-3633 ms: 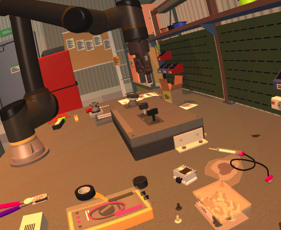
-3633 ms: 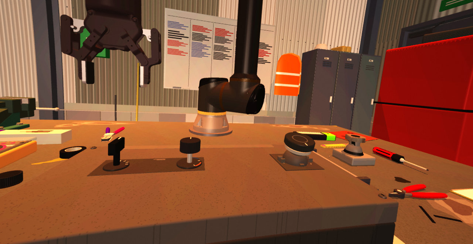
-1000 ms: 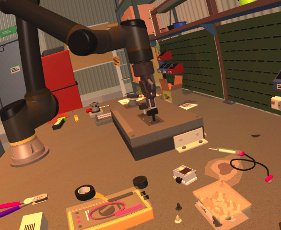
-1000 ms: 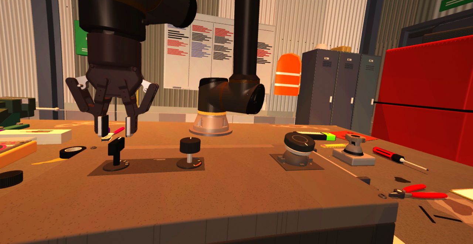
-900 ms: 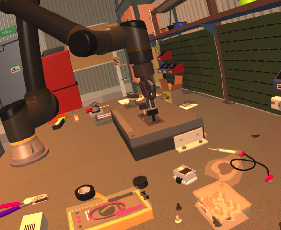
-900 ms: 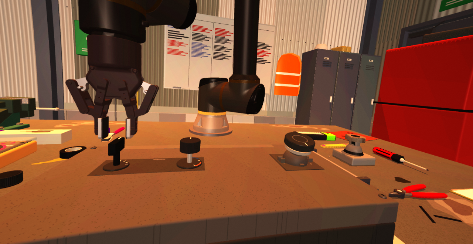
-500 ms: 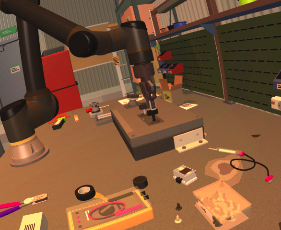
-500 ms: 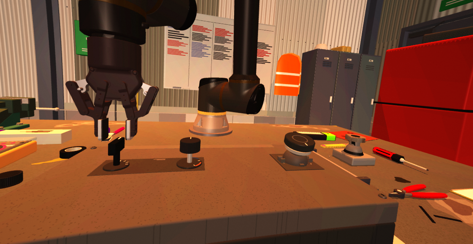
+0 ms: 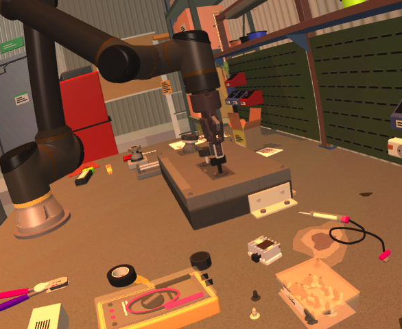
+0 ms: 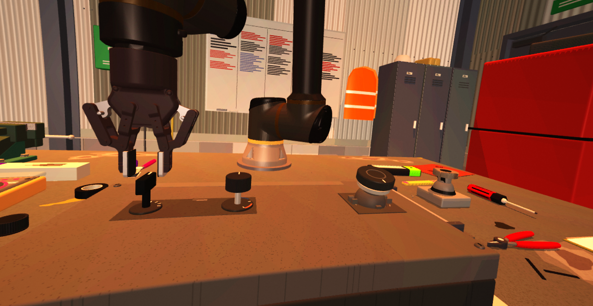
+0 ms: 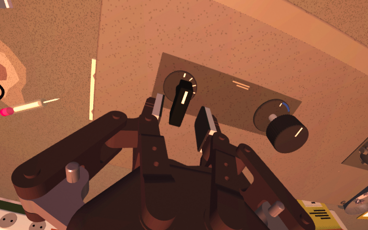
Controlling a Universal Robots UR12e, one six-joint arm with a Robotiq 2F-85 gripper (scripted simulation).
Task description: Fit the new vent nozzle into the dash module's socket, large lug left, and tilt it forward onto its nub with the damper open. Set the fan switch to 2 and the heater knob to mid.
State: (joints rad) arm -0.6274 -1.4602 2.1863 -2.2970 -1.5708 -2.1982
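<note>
The heater knob [image 9: 204,153] is partly hidden behind my gripper in the side camera; it is a round black knob on a short stem [image 10: 238,182] [image 11: 287,133]. The fan switch [image 10: 145,184] [image 11: 181,103] [image 9: 219,162] is a black lever with a white line, standing on its dial at the near end of the dash module [image 9: 226,177]. My gripper [image 10: 146,168] [image 11: 183,117] hangs just above the lever, open and holding nothing. The vent nozzle [image 10: 373,182] sits in its socket on the module, tilted, and a second nozzle [image 10: 443,179] rests on a block on the bench.
Behind the module stand a red cabinet [image 10: 535,117] and grey lockers [image 10: 419,109]. A soldering iron [image 9: 329,216], a tape roll [image 9: 121,275], a multimeter [image 9: 158,304], a parts box [image 9: 316,288] and pliers [image 10: 520,242] lie around on the bench.
</note>
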